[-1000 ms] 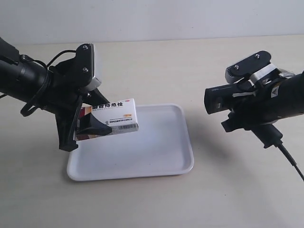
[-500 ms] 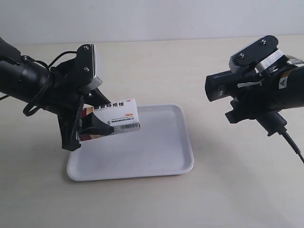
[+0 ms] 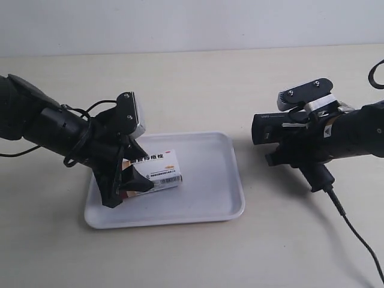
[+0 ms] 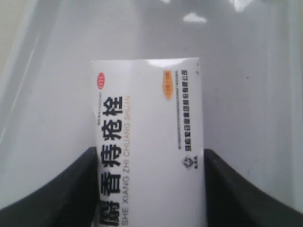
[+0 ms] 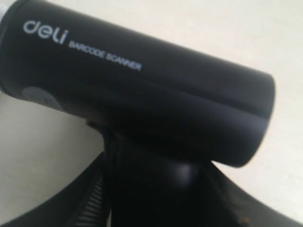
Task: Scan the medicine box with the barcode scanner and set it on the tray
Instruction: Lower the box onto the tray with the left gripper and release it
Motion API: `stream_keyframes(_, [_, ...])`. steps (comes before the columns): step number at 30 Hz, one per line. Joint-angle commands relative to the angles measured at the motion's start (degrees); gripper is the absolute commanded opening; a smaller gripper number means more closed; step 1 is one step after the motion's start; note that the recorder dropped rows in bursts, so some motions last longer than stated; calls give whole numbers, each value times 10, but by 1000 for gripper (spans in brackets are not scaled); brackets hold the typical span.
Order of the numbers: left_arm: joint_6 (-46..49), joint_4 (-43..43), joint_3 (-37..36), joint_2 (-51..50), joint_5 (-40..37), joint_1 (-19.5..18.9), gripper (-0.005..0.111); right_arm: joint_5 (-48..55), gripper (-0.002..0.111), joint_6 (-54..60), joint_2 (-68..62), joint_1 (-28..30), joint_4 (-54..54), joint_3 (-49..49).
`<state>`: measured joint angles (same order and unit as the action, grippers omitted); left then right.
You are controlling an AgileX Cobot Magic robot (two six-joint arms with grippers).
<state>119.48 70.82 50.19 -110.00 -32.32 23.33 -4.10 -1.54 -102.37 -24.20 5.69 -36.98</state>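
The medicine box (image 3: 157, 173) sits low over the left part of the tray (image 3: 210, 180), clamped between the fingers of our left pincer (image 3: 133, 180). In the left wrist view the carton (image 4: 149, 142) fills the gap between the two dark fingers (image 4: 71, 189), with the tray's white floor (image 4: 246, 94) close beneath it. We cannot tell from these pictures whether its lower edge already touches the tray or hangs just above.

Our right pincer (image 5: 156, 189) is closed around the handle of the barcode scanner (image 3: 288, 129), which it holds off the surface (image 3: 192, 78) well to the right of the tray, with the head facing left toward the box. The right wrist view shows the scanner body (image 5: 142, 94) filling the picture. Its cable (image 3: 354, 234) trails off toward the near right corner.

We judge the task to be in its last part. The box is over the tray and low enough to be set down, which suggests the scan is no longer the step in hand, though nothing here proves it was read. What is left, as far as we can see, is to settle the carton flat on the tray, part the left fingers and lift clear without dragging the box along.
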Motion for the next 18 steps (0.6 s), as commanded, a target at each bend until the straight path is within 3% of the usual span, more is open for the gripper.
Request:
stream_keyframes(1, [5, 10, 6, -11, 10, 3, 28, -19, 10, -33, -14, -2, 3, 0])
stream_keyframes(7, [-10, 12, 5, -9, 2, 3, 78, -25, 53, -50, -17, -2, 3, 0])
stream_keyframes(10, [-21, 11, 5, 3, -11, 3, 94, -29, 75, -75, -17, -2, 3, 0])
stream_keyframes(12, [-33, 11, 5, 20, -26, -1, 102, -27, 83, -79, -10, -2, 4, 0])
stream_keyframes(16, [-75, 11, 5, 79, -29, -8, 105, 24, 84, -72, 45, -2, 7, -1])
stream_keyframes(18, [-113, -2, 5, 127, -38, -11, 104, 69, 80, -70, 107, -2, 7, -1])
